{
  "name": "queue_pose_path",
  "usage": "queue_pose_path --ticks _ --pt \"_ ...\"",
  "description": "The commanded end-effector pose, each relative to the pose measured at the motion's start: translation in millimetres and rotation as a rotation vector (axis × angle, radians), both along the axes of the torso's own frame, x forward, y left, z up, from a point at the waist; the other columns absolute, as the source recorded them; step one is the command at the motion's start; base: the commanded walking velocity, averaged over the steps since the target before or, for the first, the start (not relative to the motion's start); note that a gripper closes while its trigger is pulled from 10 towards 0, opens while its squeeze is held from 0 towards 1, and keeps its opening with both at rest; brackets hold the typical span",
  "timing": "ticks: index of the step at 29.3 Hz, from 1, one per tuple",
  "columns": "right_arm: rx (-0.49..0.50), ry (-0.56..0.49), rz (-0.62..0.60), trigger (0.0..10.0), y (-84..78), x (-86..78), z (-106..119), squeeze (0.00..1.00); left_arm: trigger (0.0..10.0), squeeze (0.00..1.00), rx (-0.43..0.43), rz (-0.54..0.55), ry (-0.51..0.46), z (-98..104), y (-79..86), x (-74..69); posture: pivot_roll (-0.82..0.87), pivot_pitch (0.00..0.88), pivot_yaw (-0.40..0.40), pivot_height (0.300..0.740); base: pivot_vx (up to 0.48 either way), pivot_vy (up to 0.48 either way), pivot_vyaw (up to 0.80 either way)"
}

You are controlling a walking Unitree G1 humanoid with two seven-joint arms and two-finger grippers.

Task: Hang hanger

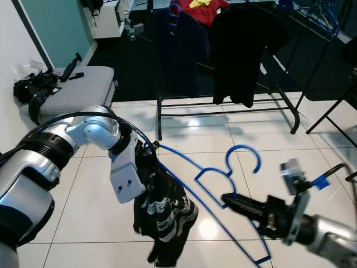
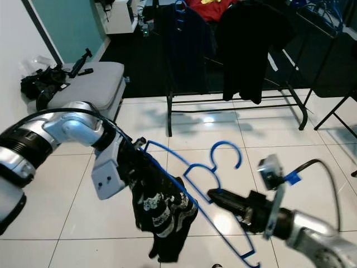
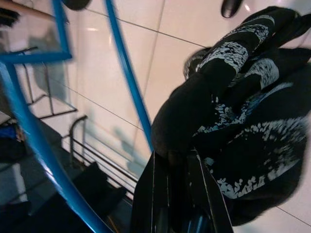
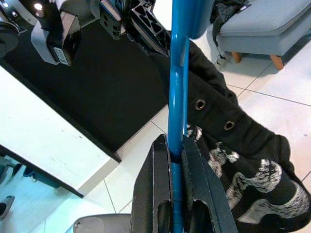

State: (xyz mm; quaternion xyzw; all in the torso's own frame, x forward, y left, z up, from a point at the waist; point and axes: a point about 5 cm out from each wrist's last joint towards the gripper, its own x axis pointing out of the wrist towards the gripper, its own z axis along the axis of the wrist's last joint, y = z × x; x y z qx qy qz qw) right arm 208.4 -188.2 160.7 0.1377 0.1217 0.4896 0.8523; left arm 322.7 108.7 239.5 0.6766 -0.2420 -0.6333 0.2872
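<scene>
Head cam, L + R eye: blue hanger (image 1: 223, 184) held in mid-air over white tile floor (image 1: 234, 139), hook up, well short of clothes rack (image 1: 223, 106) at the back. Right gripper (image 1: 237, 202) clamped on hanger's upper shoulder near the neck, probably to carry the weight and steer the hook. Left gripper (image 1: 146, 162) at the far shoulder end, bunching black printed garment (image 1: 164, 218) against the frame, likely so the cloth does not slip off during transport. Black garments (image 1: 245, 50) already hanging on rack; grey padded bench (image 1: 78, 89) at left by the wall.

L wrist cam: left gripper (image 3: 177, 160) fingers pinched tight on a fold of black printed garment (image 3: 243, 121); blue hanger (image 3: 126, 73) bar just beside, not inside the pinch as far as visible.

R wrist cam: right gripper (image 4: 176, 148) jaws closed on blue hanger (image 4: 177, 73) bar, bar running straight between them; garment (image 4: 233, 160) draped behind.

Judgement: still fitting garment onto hanger; next need, get garment over the bare rest of the hanger. Risk: garment sliding off.
</scene>
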Motion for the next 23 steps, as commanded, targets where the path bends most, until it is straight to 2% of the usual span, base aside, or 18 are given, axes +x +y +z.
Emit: queue_pose_path --ticks 1,3,6,11,23 --pt "-0.002 0.029 0.054 10.0 10.1 -4.8 -3.2 0.0 10.0 0.0 -0.067 -0.028 -0.027 11.8 -4.3 -1.8 -0.06 0.11 0.085 0.74 0.0 0.0 0.0" --pt "-0.005 0.059 0.072 10.0 17.1 -8.0 -5.0 0.0 10.0 0.0 -0.091 -0.031 -0.049 14.3 -6.5 0.0 -0.06 0.113 0.085 0.74 0.0 0.0 0.0" --pt "-0.026 0.078 0.09 10.0 19.3 -11.5 -7.9 0.0 10.0 0.0 -0.1 -0.031 -0.056 15.4 -7.4 0.8 -0.06 0.113 0.085 0.74 0.0 0.0 0.0" --pt "-0.095 0.126 0.084 10.0 13.6 -16.6 -18.0 0.0 10.0 0.0 -0.104 -0.04 -0.063 16.1 -7.8 1.0 -0.06 0.117 0.085 0.74 0.0 0.0 0.0" --pt "-0.122 0.171 0.041 10.0 7.8 -14.9 -22.0 0.0 10.0 0.0 -0.109 -0.037 -0.117 22.2 -7.8 4.7 -0.06 0.119 0.079 0.74 0.0 0.0 0.0"
